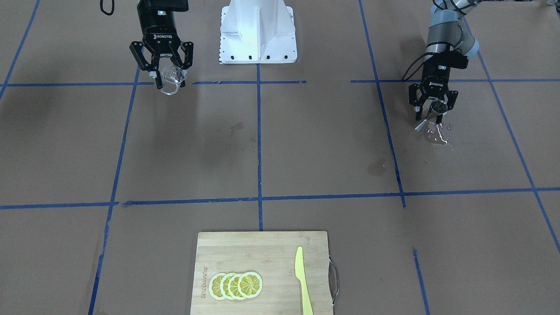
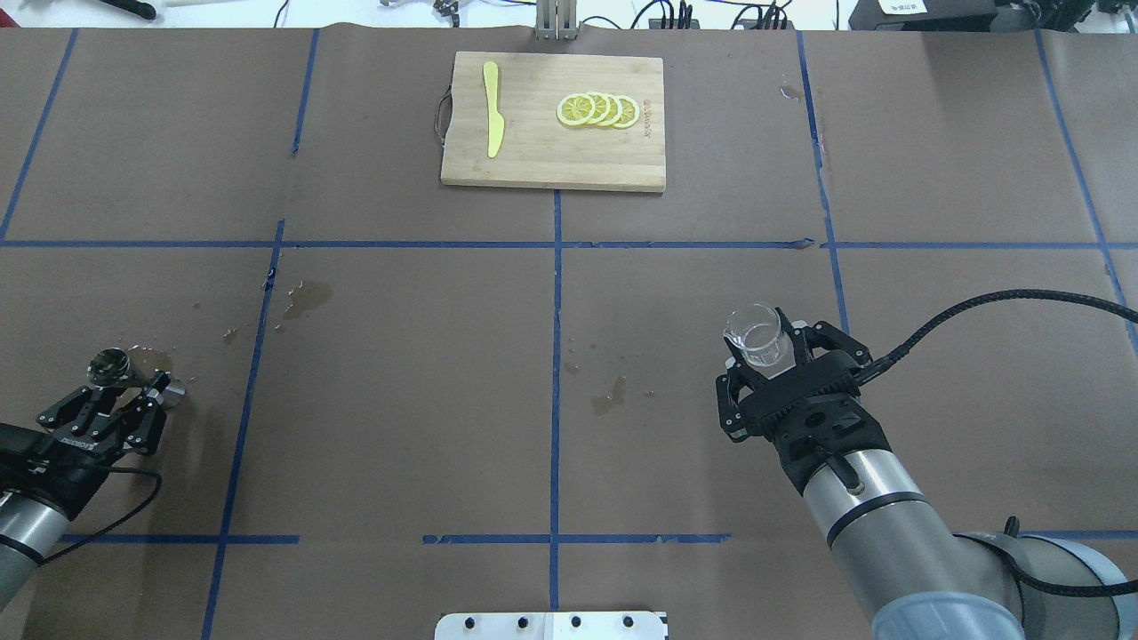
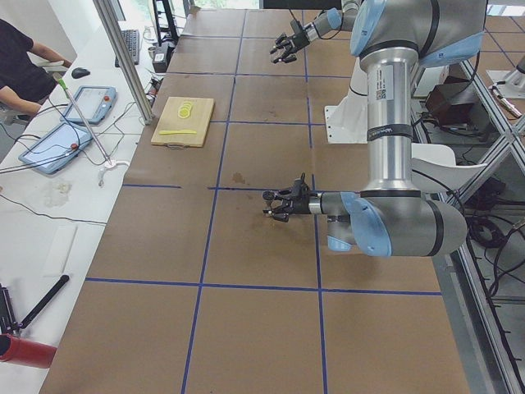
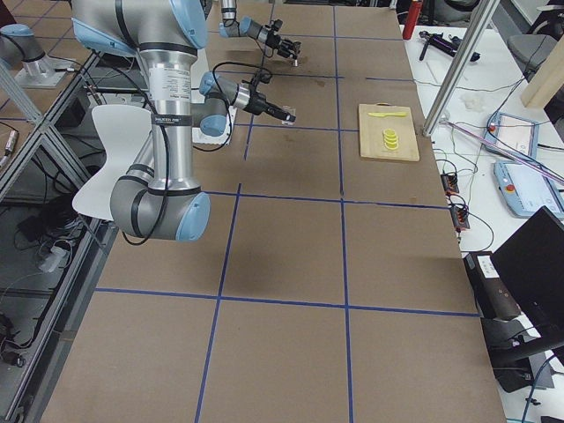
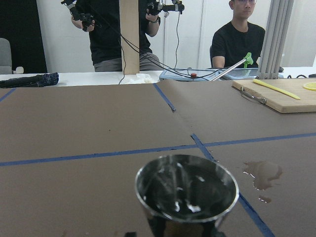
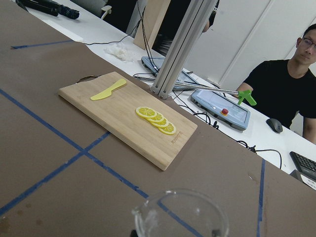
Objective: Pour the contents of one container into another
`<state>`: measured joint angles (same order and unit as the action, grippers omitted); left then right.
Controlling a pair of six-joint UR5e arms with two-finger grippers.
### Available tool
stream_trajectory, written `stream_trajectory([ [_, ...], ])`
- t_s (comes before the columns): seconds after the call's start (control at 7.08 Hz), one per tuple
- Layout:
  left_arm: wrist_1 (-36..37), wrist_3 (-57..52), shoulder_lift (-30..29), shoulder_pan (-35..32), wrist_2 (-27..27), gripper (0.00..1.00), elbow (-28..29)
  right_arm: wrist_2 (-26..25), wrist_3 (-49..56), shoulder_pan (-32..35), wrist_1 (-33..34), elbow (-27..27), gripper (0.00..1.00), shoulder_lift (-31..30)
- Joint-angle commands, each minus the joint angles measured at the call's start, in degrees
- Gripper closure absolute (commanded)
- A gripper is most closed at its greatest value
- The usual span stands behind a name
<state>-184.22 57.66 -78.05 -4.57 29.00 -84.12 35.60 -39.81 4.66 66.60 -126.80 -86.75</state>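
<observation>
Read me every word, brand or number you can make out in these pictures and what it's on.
"ROBOTIQ": body of the right gripper, front-facing view.
"ROBOTIQ": body of the left gripper, smaller.
Engraved brand on the cutting board: too small to read.
Printed markings on the glass beaker: too faint to read.
Steel jigger: no text visible.

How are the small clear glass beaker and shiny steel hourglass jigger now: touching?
Apart. Overhead view: glass beaker in right end effector, steel jigger in left end effector, table visible between.
</observation>
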Motion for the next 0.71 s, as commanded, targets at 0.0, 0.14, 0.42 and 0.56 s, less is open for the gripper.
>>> stream_trajectory([
  [0.0, 0.0, 0.0, 0.0, 0.0, 0.0, 0.01, 0.1, 0.0, 0.0, 0.0, 0.0, 0.0, 1.00, 0.1],
  [0.14, 0.0, -0.2, 0.0, 0.0, 0.1, 0.01, 0.0, 0.0, 0.0, 0.0, 0.0, 0.0, 1.00, 0.1],
  [0.42, -0.4, -0.8, 3.7, -0.1, 5.4, 0.01, -3.8, 0.0, 0.0, 0.0, 0.0, 0.0, 1.00, 0.0],
  [0.56, -0.1, -0.9, 8.2, -0.1, 8.9, 0.01, -8.3, 0.0, 0.0, 0.0, 0.0, 0.1, 1.00, 0.0],
])
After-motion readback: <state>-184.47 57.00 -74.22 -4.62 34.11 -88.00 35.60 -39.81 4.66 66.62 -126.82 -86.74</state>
